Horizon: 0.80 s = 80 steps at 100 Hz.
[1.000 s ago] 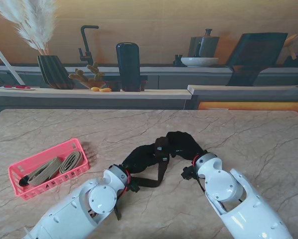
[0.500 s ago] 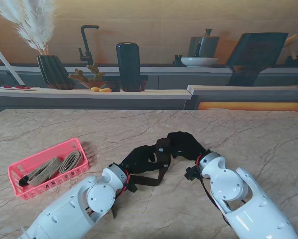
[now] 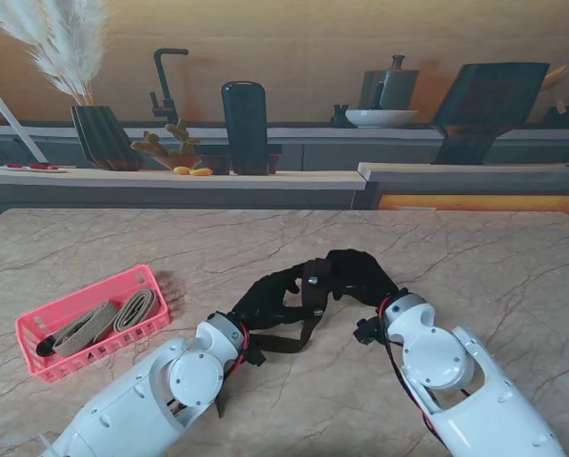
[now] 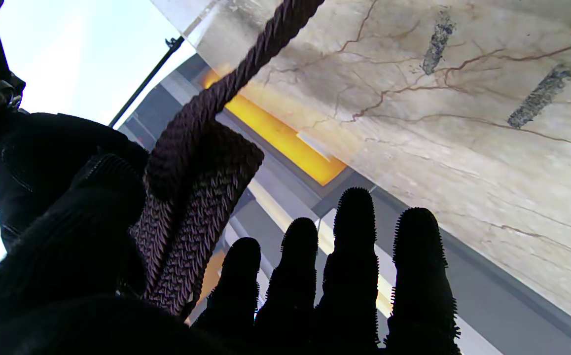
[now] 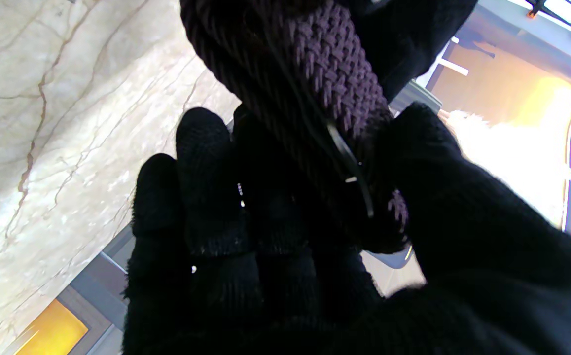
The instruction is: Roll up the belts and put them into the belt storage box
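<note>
Both gloved hands meet over the middle of the marble worktop (image 3: 475, 257), at one dark braided belt (image 3: 312, 286). The left hand (image 3: 265, 300) is open beside a folded stretch of the belt (image 4: 192, 207), and its four fingers (image 4: 354, 236) stand straight and spread, touching nothing. The right hand (image 3: 361, 274) is closed round the belt, thumb pressed against the weave and the fingers (image 5: 201, 162) curled beside it; a thin dark ring or buckle edge lies against the braid there. From the stand's view the belt is lifted between the hands, and a loose length hangs down and trails on the worktop toward the near side, between the two forearms.

The pink storage box (image 3: 37, 338) sits on the worktop at the left, well apart from the hands. Two tan belts (image 3: 108, 319) lie in it side by side, lengthwise.

Beyond the far edge of the worktop a counter carries a vase of pale plumes (image 3: 99, 133), a dark cylinder (image 3: 244, 124) and a white bowl (image 3: 380, 117).
</note>
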Tool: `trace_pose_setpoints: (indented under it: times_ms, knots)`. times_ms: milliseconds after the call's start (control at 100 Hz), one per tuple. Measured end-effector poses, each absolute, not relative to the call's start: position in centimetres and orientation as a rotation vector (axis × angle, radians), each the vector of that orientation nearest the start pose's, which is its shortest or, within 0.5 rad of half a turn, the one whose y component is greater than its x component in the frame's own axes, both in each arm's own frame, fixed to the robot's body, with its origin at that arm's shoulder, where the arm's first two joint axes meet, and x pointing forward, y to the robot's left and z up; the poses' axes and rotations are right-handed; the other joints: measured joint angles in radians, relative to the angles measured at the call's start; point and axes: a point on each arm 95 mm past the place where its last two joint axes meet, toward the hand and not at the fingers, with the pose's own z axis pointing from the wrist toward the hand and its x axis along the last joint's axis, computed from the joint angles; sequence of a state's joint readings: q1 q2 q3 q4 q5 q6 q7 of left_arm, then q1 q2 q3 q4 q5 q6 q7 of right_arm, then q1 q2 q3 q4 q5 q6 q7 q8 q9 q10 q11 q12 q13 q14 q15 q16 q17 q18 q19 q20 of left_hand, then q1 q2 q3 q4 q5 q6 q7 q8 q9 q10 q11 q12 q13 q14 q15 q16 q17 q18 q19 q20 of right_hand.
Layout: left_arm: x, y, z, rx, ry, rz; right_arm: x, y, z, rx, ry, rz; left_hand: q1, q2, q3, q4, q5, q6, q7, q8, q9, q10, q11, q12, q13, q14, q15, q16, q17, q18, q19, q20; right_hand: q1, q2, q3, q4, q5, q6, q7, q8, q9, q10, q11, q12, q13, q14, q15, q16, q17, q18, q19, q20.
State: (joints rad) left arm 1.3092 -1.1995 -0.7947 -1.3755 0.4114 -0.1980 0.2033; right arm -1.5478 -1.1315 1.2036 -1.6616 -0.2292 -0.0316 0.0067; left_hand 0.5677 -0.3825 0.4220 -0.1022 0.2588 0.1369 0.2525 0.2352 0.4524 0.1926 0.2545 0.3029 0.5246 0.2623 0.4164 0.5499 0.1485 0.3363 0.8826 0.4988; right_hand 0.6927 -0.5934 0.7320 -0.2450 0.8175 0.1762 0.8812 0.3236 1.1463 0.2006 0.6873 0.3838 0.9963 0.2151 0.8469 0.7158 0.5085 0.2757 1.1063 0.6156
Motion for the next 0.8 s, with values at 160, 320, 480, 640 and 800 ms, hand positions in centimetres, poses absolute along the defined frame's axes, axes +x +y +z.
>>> trace_pose_setpoints:
  times_ms: [160, 320, 480, 640, 800]
  knots:
    - [40.7, -13.3, -34.5, -1.548, 1.361, -2.168, 40.5, 2.8, -29.6, -2.115, -1.073, -2.341, 0.000, 0.000, 0.001, 0.000, 0.000, 0.000, 0.000, -0.011, -0.033, 0.001, -0.001, -0.013, -0.046, -0.003, -0.044, -0.027, -0.032, 0.000, -0.050, 0.000, 0.000, 0.000, 0.000, 0.000, 0.000, 0.000, 0.000, 0.003, 0.000, -0.001, 0.000, 0.001, 0.000, 0.000, 0.000, 0.003, 0.000, 0.000, -0.001, 0.000]
    - [40.4, -12.8, -34.4, -1.585, 1.326, -2.186, 40.8, 2.7, -29.2, -2.227, -0.865, -2.304, 0.000, -0.022, 0.014, 0.000, -0.030, -0.001, 0.000, -0.011, -0.062, 0.001, -0.001, -0.022, -0.094, -0.009, -0.081, -0.052, -0.054, -0.005, -0.102, -0.001, 0.000, 0.000, 0.000, 0.000, 0.000, -0.001, 0.000, 0.006, 0.000, -0.001, 0.000, 0.002, 0.000, 0.000, 0.007, 0.013, 0.000, 0.000, -0.001, 0.000]
    - [40.0, -12.6, -34.4, -1.563, 1.355, -2.175, 41.1, 2.6, -28.5, -2.287, -0.667, -2.238, 0.014, -0.042, 0.050, 0.000, -0.038, -0.001, 0.023, 0.005, -0.073, 0.000, 0.008, 0.015, -0.096, -0.009, -0.088, -0.056, -0.054, -0.015, -0.137, -0.006, 0.000, 0.000, 0.000, 0.000, 0.000, -0.001, 0.000, 0.006, 0.000, -0.001, 0.005, 0.002, 0.000, 0.000, 0.019, 0.014, 0.000, -0.012, -0.001, 0.000]
    - [39.6, -12.5, -34.2, -1.557, 1.357, -2.162, 41.3, 2.4, -27.8, -2.334, -0.491, -2.161, 0.085, -0.053, 0.132, 0.000, 0.016, -0.001, 0.144, 0.123, 0.091, -0.029, 0.165, 0.200, 0.003, -0.009, 0.015, -0.012, 0.014, -0.017, -0.068, -0.009, 0.000, 0.001, 0.000, 0.000, 0.000, -0.001, 0.000, 0.006, 0.000, -0.001, 0.008, 0.002, 0.000, 0.000, 0.020, 0.014, 0.002, -0.013, -0.001, 0.000]
    - [39.5, -12.5, -34.0, -1.552, 1.263, -2.182, 41.5, 2.0, -26.7, -2.340, -0.319, -2.130, 0.176, -0.053, 0.199, 0.000, 0.099, -0.001, 0.285, 0.206, 0.281, -0.073, 0.303, 0.343, 0.137, -0.011, 0.130, 0.020, 0.065, -0.017, 0.024, -0.010, 0.000, 0.001, 0.000, 0.000, -0.001, -0.001, 0.000, 0.006, 0.000, -0.002, 0.014, 0.002, 0.000, -0.001, 0.020, 0.014, 0.004, -0.016, -0.001, 0.000]
